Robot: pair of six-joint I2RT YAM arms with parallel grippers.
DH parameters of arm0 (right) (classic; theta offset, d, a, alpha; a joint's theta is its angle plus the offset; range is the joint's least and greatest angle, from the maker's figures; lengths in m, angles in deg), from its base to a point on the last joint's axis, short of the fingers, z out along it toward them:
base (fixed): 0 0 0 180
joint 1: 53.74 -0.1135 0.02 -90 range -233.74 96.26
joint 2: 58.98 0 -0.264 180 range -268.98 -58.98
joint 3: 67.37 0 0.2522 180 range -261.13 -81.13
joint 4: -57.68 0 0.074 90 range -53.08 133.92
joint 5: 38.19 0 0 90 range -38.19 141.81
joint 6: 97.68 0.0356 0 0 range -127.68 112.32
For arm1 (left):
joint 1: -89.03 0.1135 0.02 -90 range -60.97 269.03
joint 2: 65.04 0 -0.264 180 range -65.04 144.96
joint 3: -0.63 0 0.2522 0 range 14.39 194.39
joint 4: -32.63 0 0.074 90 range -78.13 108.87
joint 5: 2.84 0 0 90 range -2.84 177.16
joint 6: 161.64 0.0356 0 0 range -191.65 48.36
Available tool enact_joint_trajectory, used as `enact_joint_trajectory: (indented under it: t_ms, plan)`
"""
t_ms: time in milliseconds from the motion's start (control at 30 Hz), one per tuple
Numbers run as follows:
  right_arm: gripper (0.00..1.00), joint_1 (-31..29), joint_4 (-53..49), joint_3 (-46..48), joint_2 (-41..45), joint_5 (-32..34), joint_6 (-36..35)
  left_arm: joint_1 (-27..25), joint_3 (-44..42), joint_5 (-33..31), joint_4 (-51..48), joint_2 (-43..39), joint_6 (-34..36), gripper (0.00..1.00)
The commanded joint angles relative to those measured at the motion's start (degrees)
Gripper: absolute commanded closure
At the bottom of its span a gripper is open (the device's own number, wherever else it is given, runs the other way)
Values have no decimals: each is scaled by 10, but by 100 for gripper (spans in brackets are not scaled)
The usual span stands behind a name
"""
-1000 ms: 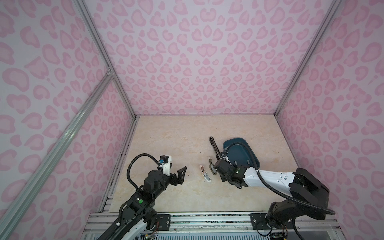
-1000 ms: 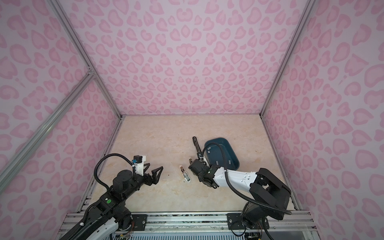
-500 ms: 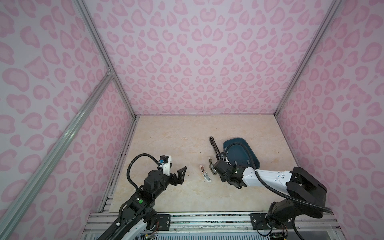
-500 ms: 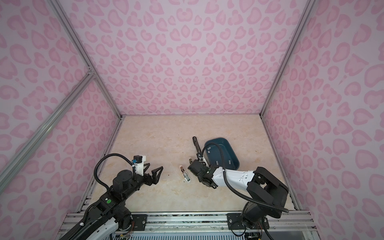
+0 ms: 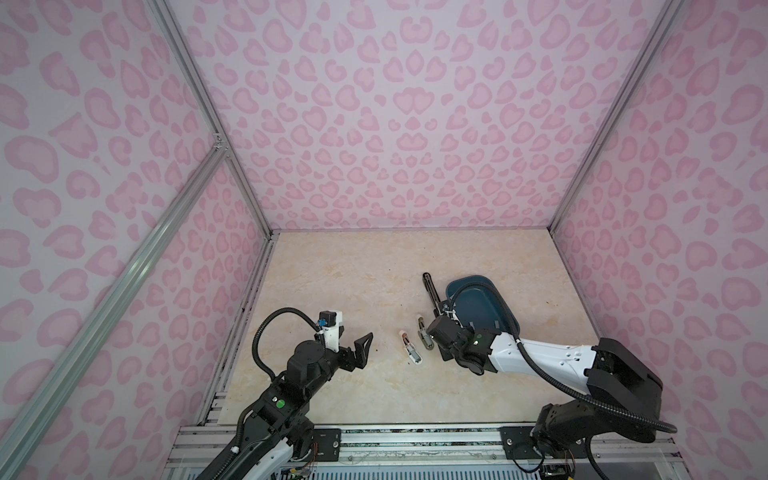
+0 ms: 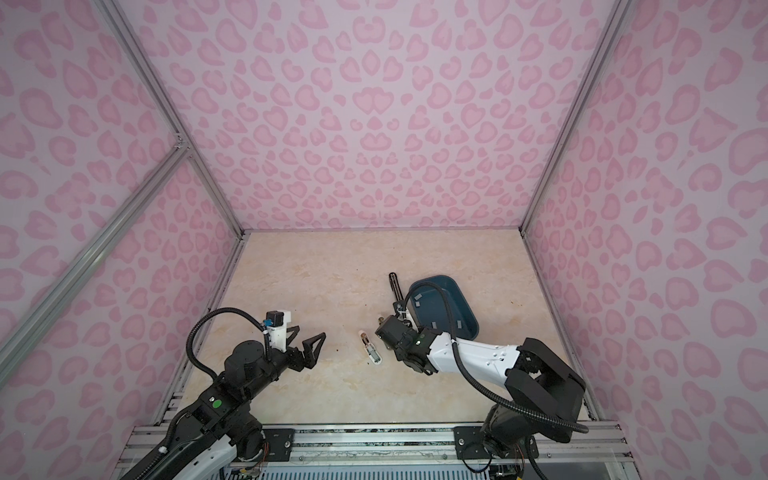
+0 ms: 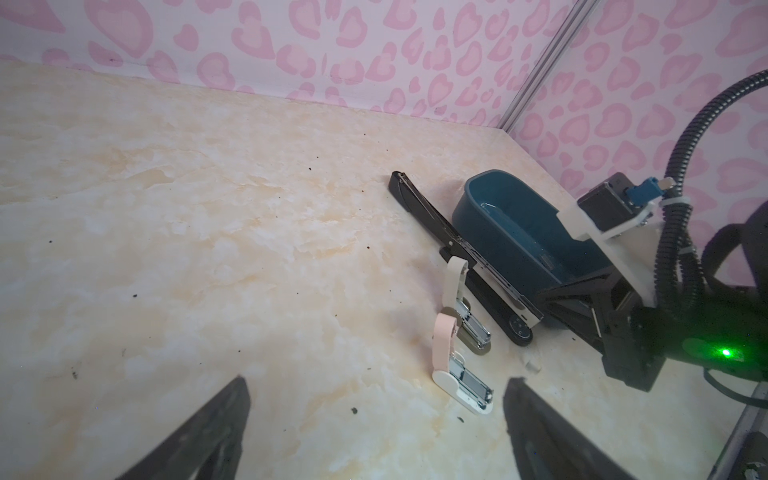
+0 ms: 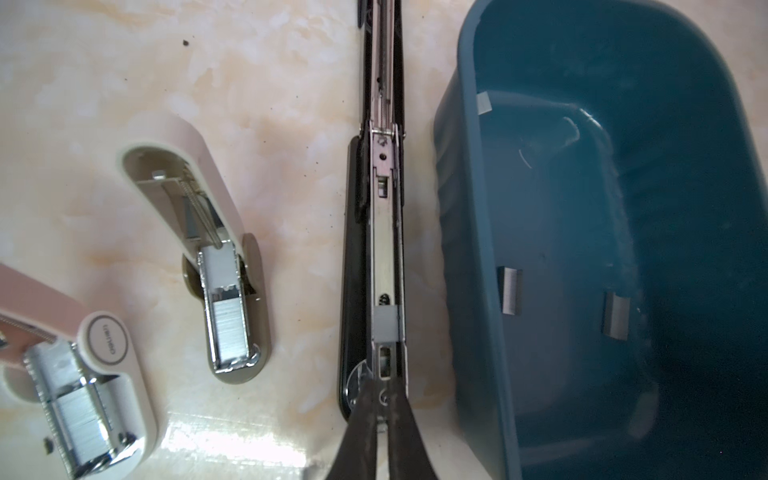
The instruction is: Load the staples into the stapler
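Right gripper (image 8: pixel 383 384) is down at the near end of the long black stapler (image 8: pixel 384 228). That stapler lies opened flat on the table (image 5: pixel 353 270), right alongside the blue bin (image 8: pixel 469 249). The gripper's fingers (image 8: pixel 361 415) are almost together, just a sliver between them, over the end of the stapler's metal rail. Can't tell whether they pinch anything. One grey staple strip (image 8: pixel 386 324) sits in that rail, partway along, just ahead of the fingertips. The rest of the staples (image 8: pixel 509 291) are loose in the bin: two strips lie on its floor and a third is up near the far corner. The beige small stapler (image 8: pixel 224 299) and pink small stapler (image 8: pixel 104 345) lie flipped open on the other side of the black one from the bin. They are close together, and both show brushed metal strips in their trays. Left gripper (image 7: pixel 376 380) has its fingers spread wide with nothing between them. It points toward the small staplers but stays well apart from them, on the left in both top views.
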Motion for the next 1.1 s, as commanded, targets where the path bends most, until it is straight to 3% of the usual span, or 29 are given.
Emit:
enact_joint_trajectory:
  t_ms: [0,300,600,1067]
  plan:
    - [90,1,-14,-3,6,19,5,1,-2,-1,12,0,-1,4]
    - [87,40,-13,-3,67,2,-15,1,-2,-1,12,1,-1,4]
    - [92,84,40,-19,-13,-114,-17,1,-1,-12,8,0,-3,4]
    - [97,103,40,-74,-99,-101,-24,1,7,-14,13,25,0,4]
